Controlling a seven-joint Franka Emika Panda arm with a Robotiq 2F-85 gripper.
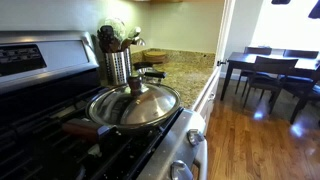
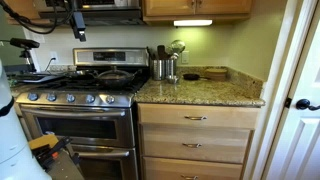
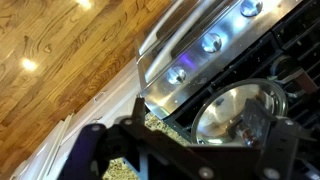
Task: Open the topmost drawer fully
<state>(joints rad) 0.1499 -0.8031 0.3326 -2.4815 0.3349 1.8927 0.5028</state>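
The topmost drawer (image 2: 196, 117) is the wide, shallow, light-fronted drawer with a metal handle just under the granite counter, right of the stove. It is shut, so its inside is hidden. My gripper (image 2: 75, 27) hangs high above the front edge of the stove, far up and left of the drawer. In the wrist view the gripper (image 3: 190, 140) looks down with its fingers spread wide apart and nothing between them. The cabinet fronts (image 3: 98, 108) show there only edge-on from above.
A steel stove (image 2: 75, 120) with knobs stands left of the drawers. A lidded pan (image 1: 135, 105) sits on a burner. A utensil canister (image 2: 163, 68) stands on the granite counter (image 2: 215, 92). More drawers (image 2: 195, 145) lie below. A door (image 2: 298, 90) stands at the right, and a dining table (image 1: 270, 65) beyond.
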